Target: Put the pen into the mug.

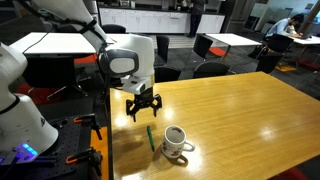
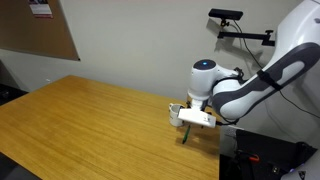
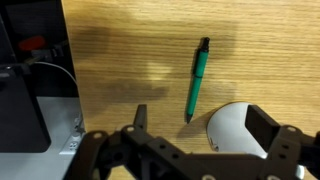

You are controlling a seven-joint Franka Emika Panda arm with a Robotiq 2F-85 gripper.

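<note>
The green pen [image 1: 151, 137] lies flat on the wooden table, close to the left of the white mug [image 1: 176, 142], which stands upright. My gripper [image 1: 143, 103] hangs open and empty above the table, a little behind the pen. In the wrist view the pen [image 3: 198, 80] lies nearly lengthwise ahead of my open gripper [image 3: 203, 125]. The mug [image 3: 232, 125] shows as a white curve partly hidden by the right finger. A green bit of the pen [image 2: 185, 135] shows below the arm in an exterior view.
The table edge [image 1: 108, 140] runs just left of the pen, with black equipment and cables [image 3: 30, 90] beyond it. The wooden table [image 1: 240, 120] stretches to the right. Chairs [image 1: 210, 68] and other tables stand behind it.
</note>
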